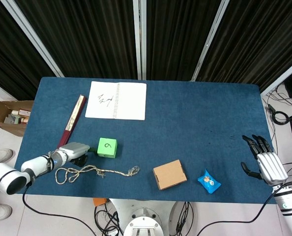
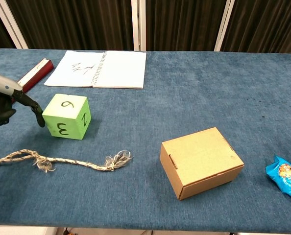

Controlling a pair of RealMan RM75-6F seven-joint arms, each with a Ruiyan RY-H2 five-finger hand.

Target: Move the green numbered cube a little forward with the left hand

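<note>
The green numbered cube [image 1: 107, 147] [image 2: 67, 116] stands on the blue table [image 1: 200, 123], left of centre, with 9 on top and 3 and 2 on the sides facing the chest view. My left hand [image 1: 75, 151] [image 2: 2, 100] lies low just left of the cube. One finger [image 2: 32, 105] reaches out with its tip at the cube's left side, while the other fingers are curled in and hold nothing. Over the table's right edge hangs my right hand [image 1: 264, 162], fingers spread and empty; the chest view does not show it.
A frayed rope [image 1: 94, 172] [image 2: 52, 161] lies just in front of the cube and hand. A cardboard box [image 1: 169, 174] [image 2: 200, 161] and a blue snack packet [image 1: 209, 181] [image 2: 286, 177] sit near the front edge. An open notebook [image 1: 117, 100] and a red stick [image 1: 72, 119] lie further back.
</note>
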